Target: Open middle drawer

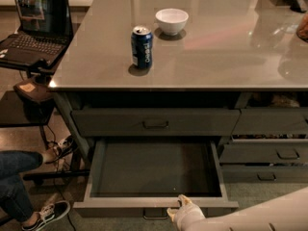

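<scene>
Looking at a grey worktop (231, 57), middle drawer (154, 170) wide open under it with plain grey inside, white claw (179, 210) right at its front lip beside the handle (155, 214), can't tell if clenched or released.

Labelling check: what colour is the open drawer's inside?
Plain grey drawer, camera view; gripper at its front edge.

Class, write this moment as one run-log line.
middle drawer: pulled out | gripper: at its front edge, right of handle | countertop: can, bowl
</scene>
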`<state>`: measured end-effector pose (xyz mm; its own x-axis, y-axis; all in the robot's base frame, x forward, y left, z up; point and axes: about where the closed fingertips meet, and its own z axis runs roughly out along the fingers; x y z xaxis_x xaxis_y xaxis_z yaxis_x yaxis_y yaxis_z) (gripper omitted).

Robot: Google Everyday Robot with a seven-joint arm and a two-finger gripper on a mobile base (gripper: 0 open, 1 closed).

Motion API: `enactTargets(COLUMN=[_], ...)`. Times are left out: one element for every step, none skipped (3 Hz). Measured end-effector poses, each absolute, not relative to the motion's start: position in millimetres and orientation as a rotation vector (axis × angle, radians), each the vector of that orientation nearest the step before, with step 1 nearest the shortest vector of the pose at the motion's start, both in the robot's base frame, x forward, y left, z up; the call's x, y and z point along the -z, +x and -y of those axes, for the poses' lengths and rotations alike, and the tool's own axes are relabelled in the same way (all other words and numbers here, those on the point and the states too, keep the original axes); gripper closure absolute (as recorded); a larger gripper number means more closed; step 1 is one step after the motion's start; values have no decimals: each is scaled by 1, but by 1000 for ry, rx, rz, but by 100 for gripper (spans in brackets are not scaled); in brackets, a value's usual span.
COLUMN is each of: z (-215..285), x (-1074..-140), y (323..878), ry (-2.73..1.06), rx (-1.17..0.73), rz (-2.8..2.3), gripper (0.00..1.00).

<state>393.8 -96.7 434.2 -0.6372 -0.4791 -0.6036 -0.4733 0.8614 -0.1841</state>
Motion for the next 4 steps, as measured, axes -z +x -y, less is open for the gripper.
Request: enactTargets(z=[97, 97, 97, 97], x=[-434, -434, -434, -434], y=[394, 394, 394, 394], ry=[-687, -687, -687, -687], rx=[11, 11, 11, 11], rz=[-2361, -2361, -2361, -2361], gripper=[81, 58, 35, 11])
